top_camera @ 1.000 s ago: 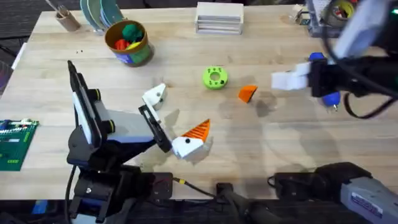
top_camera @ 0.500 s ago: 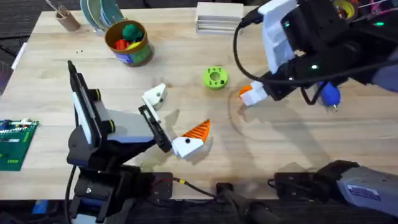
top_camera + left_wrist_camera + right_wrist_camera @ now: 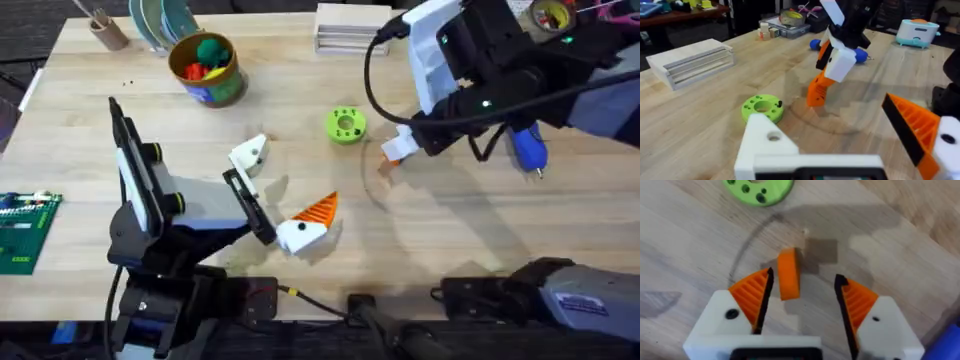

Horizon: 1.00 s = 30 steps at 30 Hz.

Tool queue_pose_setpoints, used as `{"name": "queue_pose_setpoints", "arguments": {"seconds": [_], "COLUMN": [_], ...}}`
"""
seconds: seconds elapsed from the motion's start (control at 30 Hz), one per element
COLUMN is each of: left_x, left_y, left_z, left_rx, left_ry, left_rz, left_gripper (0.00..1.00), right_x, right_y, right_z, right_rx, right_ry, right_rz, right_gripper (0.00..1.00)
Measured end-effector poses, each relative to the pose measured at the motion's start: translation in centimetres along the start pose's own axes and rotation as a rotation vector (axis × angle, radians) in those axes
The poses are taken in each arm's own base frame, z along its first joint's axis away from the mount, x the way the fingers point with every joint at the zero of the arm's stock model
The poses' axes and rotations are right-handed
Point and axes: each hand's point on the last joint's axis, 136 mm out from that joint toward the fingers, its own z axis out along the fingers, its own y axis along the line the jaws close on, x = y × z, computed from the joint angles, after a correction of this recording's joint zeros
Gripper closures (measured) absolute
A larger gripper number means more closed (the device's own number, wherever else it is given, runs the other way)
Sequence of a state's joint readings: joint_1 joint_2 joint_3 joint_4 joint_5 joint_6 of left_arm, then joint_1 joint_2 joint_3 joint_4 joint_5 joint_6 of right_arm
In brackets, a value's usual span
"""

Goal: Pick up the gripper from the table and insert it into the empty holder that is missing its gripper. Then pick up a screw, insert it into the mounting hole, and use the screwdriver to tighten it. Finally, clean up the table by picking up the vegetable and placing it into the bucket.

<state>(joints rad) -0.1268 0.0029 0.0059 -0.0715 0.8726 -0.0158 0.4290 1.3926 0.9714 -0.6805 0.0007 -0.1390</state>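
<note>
Wooden desk [image 3: 480,240], and the right gripper [image 3: 800,305] is down near its middle, fingers apart around the loose orange fingertip [image 3: 788,274]; left gripper [image 3: 275,195] near the front edge, fingers apart, empty.

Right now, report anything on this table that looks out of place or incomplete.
The left hand is incomplete: one white finger mount is bare, with an open mounting hole, while its other finger carries an orange ribbed pad. The missing orange fingertip lies loose on the table, between the open fingers of the right hand.
</note>
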Motion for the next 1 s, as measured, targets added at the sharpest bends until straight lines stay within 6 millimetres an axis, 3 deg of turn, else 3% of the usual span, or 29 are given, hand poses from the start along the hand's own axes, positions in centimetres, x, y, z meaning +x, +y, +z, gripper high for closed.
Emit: {"name": "queue_pose_setpoints", "arguments": {"seconds": [0.63, 0.9, 1.0], "left_x": [0.00, 0.00, 0.00], "left_y": [0.00, 0.00, 0.01], "left_z": [0.00, 0.00, 0.00], "left_rx": [0.000, 0.000, 0.000], "left_ry": [0.000, 0.000, 0.000], "left_rz": [0.000, 0.000, 0.000], "left_gripper": [0.008, 0.008, 0.008], "right_x": [0.01, 0.28, 0.43], "right_y": [0.57, 0.67, 0.73], "right_z": [-0.01, 0.41, 0.71], "right_rx": [-0.033, -0.039, -0.043], "right_ry": [-0.001, 0.017, 0.029], "right_rz": [-0.028, -0.050, -0.052], "right_gripper": [0.268, 0.353, 0.444]}}
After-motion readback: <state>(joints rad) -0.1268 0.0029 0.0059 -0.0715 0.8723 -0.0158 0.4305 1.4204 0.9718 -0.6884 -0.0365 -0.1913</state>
